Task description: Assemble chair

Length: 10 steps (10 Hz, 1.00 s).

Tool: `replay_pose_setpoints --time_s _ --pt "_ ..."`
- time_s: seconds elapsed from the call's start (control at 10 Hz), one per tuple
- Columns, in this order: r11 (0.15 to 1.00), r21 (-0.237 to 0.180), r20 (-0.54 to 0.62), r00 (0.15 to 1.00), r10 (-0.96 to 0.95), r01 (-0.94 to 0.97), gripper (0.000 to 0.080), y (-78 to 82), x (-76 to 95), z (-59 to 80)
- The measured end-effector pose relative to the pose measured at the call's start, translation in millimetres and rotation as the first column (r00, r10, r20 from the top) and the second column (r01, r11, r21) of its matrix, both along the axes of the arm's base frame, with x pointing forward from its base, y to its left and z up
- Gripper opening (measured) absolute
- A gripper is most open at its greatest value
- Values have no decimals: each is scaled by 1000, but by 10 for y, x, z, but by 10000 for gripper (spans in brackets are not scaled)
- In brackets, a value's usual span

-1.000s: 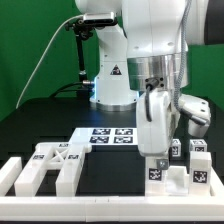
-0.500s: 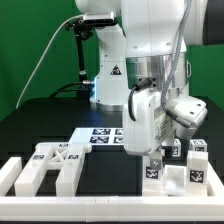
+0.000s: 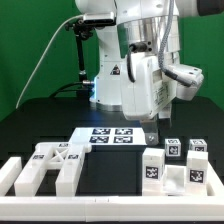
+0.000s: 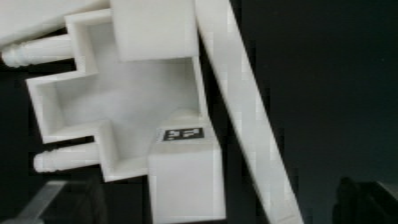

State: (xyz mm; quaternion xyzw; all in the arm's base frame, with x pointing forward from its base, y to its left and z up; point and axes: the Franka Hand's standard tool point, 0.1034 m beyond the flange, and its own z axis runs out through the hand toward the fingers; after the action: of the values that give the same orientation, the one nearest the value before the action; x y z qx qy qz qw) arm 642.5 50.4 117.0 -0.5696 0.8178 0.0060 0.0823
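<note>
Chair: loose matte white blocky parts on the black table (image 3: 40, 125), none joined.
Frame piece (image 3: 45, 166): lies toward the exterior view's left, near the front rail (image 3: 100, 205).
Blocks (image 3: 152, 167): upright, clustered at the exterior view's right, each with a black-and-white square tag.
Pegged piece (image 4: 125, 100): two round pegs, one small tag.
Writing: tag patterns only; triangle label (image 3: 117, 70) on my arm's base is too small to read.
My gripper (image 3: 150, 126): raised over the blocks, fingers spread, gripping nothing.

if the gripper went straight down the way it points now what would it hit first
Most likely the tagged white chair block under the open gripper; the wrist view shows a white part ahead, though depth is unclear.
</note>
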Motion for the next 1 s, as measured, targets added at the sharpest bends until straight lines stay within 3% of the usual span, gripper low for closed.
replay_pose_setpoints --time_s 0.4,0.7,0.8,1.0 --pt "1000 -2 -3 1000 1 -1 648 1 -4 -26" --pt "968 -44 27 968 250 -249 648 -52 -96 -50" --pt "942 -62 23 943 332 -330 648 -43 -146 -50" --pt "791 -125 17 795 606 -599 648 -18 -206 -81"
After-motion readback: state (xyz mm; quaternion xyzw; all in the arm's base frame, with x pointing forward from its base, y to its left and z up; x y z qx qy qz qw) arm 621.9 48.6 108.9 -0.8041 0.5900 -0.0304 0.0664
